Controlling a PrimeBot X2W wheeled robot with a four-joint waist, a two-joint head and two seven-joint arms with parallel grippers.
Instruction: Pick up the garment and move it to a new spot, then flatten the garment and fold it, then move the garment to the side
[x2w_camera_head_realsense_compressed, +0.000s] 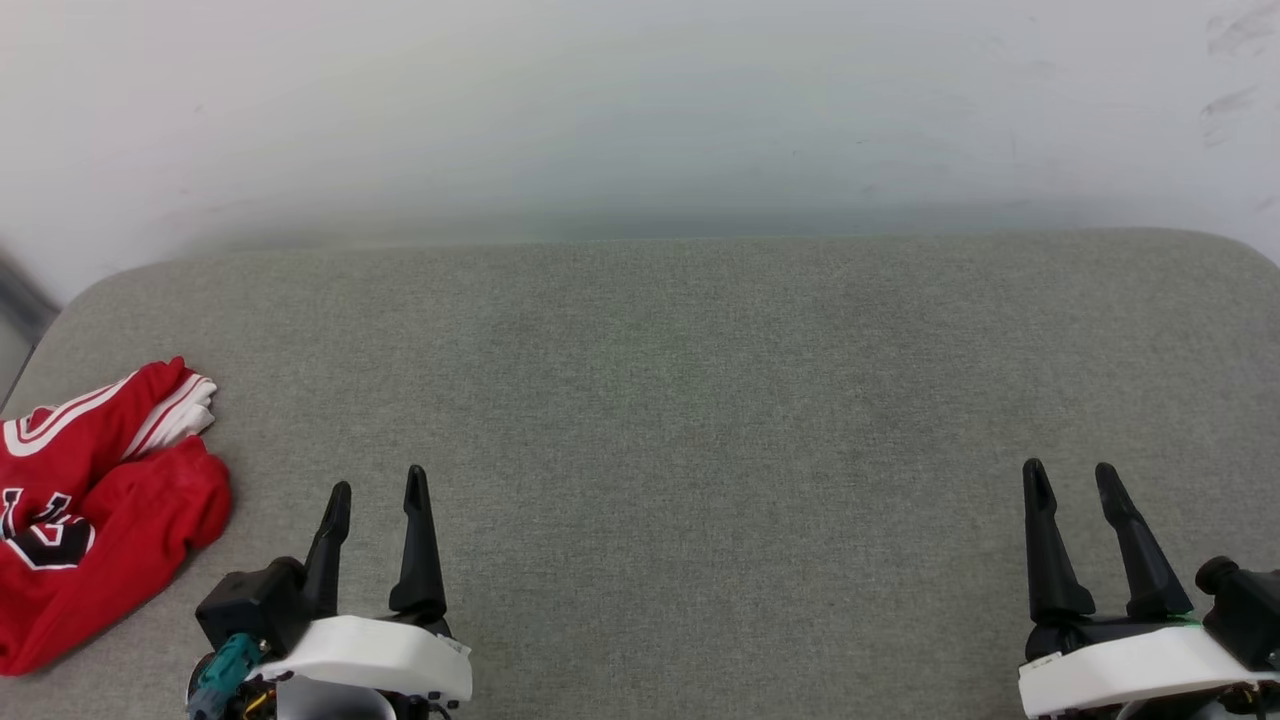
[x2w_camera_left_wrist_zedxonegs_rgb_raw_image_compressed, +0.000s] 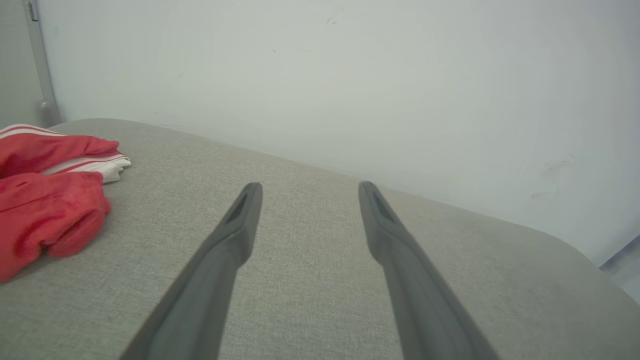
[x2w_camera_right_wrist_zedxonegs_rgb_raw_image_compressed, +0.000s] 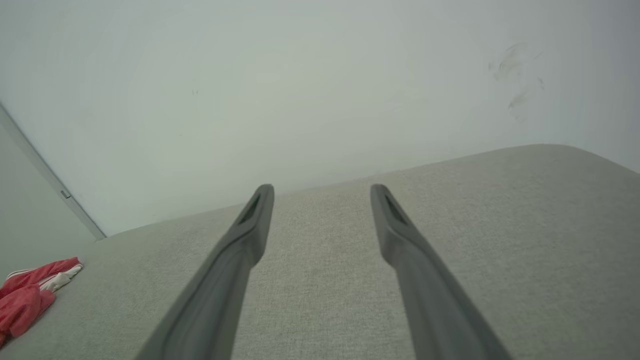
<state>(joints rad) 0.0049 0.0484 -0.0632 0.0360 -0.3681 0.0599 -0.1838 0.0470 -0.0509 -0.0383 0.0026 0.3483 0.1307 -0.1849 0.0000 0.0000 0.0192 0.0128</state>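
One garment (x2w_camera_head_realsense_compressed: 95, 500), soft red cloth with white striped trim, lies crumpled at the left edge of the grey woven tabletop (x2w_camera_head_realsense_compressed: 700, 400) with rounded corners. My left tool (x2w_camera_head_realsense_compressed: 378, 482) and right tool (x2w_camera_head_realsense_compressed: 1071, 470), two in all, spread tapered dark fingers wide, empty.

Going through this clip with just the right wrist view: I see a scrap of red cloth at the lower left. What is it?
Observer: In the head view it is a bunched red garment with white striped trim and black lettering, lying at the left end of the grey cushion.
Operator: Is the left gripper touching it?
Observer: No. The left gripper sits beside it, apart, jaws open and empty.
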